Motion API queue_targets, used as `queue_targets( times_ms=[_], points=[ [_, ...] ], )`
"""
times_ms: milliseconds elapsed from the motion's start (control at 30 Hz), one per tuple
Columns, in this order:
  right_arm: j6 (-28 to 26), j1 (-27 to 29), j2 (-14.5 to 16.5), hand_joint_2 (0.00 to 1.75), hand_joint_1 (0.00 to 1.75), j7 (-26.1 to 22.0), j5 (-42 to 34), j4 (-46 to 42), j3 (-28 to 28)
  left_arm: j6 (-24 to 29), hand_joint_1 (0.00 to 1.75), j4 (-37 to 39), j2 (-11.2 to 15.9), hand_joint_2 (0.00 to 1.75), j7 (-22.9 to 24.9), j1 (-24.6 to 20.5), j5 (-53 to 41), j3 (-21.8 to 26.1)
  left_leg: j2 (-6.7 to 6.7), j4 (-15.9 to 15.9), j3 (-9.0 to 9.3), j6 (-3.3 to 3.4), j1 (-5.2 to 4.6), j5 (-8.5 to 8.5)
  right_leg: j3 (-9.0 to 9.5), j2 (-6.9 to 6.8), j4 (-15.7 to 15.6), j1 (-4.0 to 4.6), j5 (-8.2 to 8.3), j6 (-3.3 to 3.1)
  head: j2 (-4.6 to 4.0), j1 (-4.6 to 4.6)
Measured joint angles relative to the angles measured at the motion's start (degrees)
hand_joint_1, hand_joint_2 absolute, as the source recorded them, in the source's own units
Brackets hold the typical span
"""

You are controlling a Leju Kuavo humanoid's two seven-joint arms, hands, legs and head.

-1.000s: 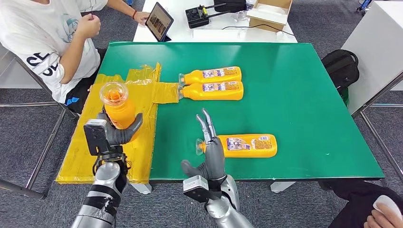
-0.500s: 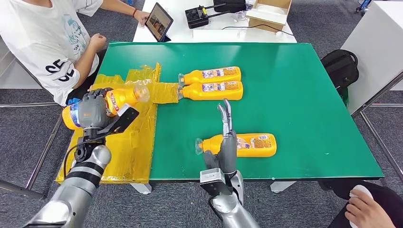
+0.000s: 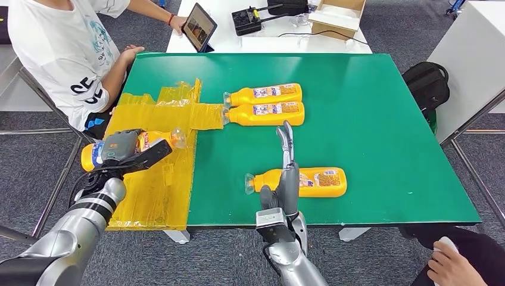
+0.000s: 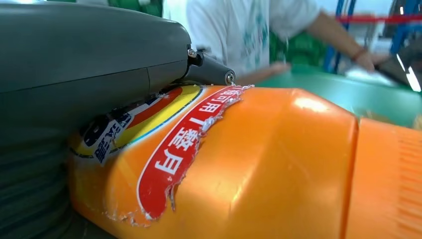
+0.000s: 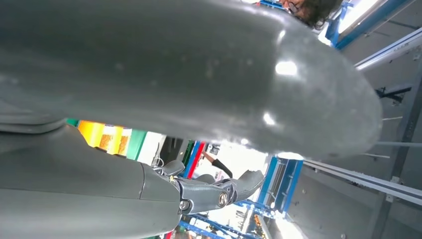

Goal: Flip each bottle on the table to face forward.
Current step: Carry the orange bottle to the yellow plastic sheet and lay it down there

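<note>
My left hand [image 3: 122, 149] grips an orange bottle [image 3: 156, 139] on its side just over the yellow sheet [image 3: 161, 179], clear cap toward the table's middle. The left wrist view shows that bottle [image 4: 259, 164] close up with a torn red label. A second orange bottle [image 3: 315, 182] lies on the green table [image 3: 369, 119] near the front edge. My right hand [image 3: 287, 179] stands over its neck end, fingers straight and pointing away, holding nothing. Two more bottles [image 3: 268, 93] [image 3: 268, 113] lie side by side further back.
A person in a white shirt [image 3: 65, 47] sits at the table's left, one hand on the corner. A tablet [image 3: 198, 25] and a cardboard box [image 3: 336, 15] are on the white table behind. A black bag [image 3: 427, 83] sits right. Another person's hand [image 3: 452, 265] shows bottom right.
My left hand has turned the bottle from upright to lying on its side and lowered it toward the yellow sheet. My right hand has shifted right, over the near bottle's neck.
</note>
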Motion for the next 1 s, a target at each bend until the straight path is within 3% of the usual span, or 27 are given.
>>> queue_targets(
  times_ms=[200, 433, 467, 567, 600, 733, 800, 933, 1000],
  points=[
    [0.74, -0.10, 0.11, 0.00, 0.00, -0.01, -0.18, 0.45, -0.05, -3.35, 1.75, 1.31, 0.10, 1.75, -1.53, 0.07, 2.42, 1.35, -0.01, 0.00, 0.00, 0.00, 0.00, 0.01, 0.01, 0.00, 0.01, 0.00, 0.00, 0.00, 0.00, -0.01],
    [2.03, -0.58, 0.13, 0.00, 0.00, -0.01, -0.37, 1.38, -0.05, -3.35, 1.75, 2.68, 0.59, 1.75, 0.34, 0.56, -1.92, 0.79, -0.01, 0.00, 0.00, 0.00, 0.00, 0.00, 0.01, 0.00, 0.01, 0.00, 0.00, 0.00, 0.00, 0.00],
    [2.17, -0.63, 0.13, 0.00, 0.00, -0.01, -0.40, 1.52, -0.06, -3.20, 1.53, 2.85, 0.72, 1.75, 0.67, 0.71, -2.54, 0.55, -0.01, 0.00, 0.00, 0.00, 0.00, 0.00, 0.01, 0.00, 0.01, 0.00, 0.00, 0.00, 0.00, 0.00],
    [2.49, -0.74, 0.13, 0.00, 0.00, -0.01, -0.46, 1.91, -0.07, -3.19, 0.34, 3.35, 1.01, 1.75, 1.48, 0.91, -3.89, -0.15, -0.02, 0.00, 0.00, 0.00, 0.00, 0.00, 0.02, -0.01, 0.01, 0.00, 0.00, 0.00, 0.00, 0.00],
    [2.63, -0.78, 0.13, 0.00, 0.00, -0.01, -0.51, 2.03, -0.07, -3.33, 0.16, 3.55, 1.07, 1.75, 1.83, 0.91, -4.37, -0.44, -0.02, 0.00, 0.01, 0.00, 0.00, 0.00, 0.03, -0.01, 0.01, 0.00, 0.00, 0.00, 0.00, 0.00],
    [3.05, -0.87, 0.13, 0.00, 0.00, 0.00, -0.71, 2.38, -0.08, -4.35, 0.16, 4.00, 1.27, 1.75, 2.36, 0.91, -5.24, -1.18, -0.03, 0.00, 0.06, 0.00, 0.00, 0.01, 0.08, -0.01, 0.01, 0.00, 0.00, 0.00, 0.00, -0.01],
    [3.10, -0.92, 0.13, 0.00, 0.00, 0.00, -0.81, 2.48, -0.08, -4.48, 0.08, 4.15, 1.33, 1.75, 2.36, 0.90, -5.26, -1.35, -0.03, 0.00, 0.09, 0.00, 0.00, 0.01, 0.11, -0.01, 0.01, 0.00, 0.00, 0.00, 0.00, 0.00],
    [3.28, -0.98, 0.13, 0.00, 0.00, 0.00, -0.97, 2.68, -0.10, -5.67, 0.00, 4.38, 1.40, 0.00, 1.93, 0.84, -4.80, -1.44, -0.03, 0.00, 0.15, -0.01, 0.00, 0.01, 0.16, -0.01, 0.01, 0.00, 0.00, -0.01, 0.00, 0.01],
    [3.49, -1.00, 0.14, 0.00, 0.00, 0.00, -1.03, 2.82, -0.10, -7.78, 0.00, 4.41, 1.49, 0.00, 0.49, 0.76, -3.25, -1.36, -0.04, 0.00, 0.17, -0.01, 0.00, 0.01, 0.18, -0.02, 0.01, 0.00, 0.00, -0.01, 0.00, -0.01]
  ],
)
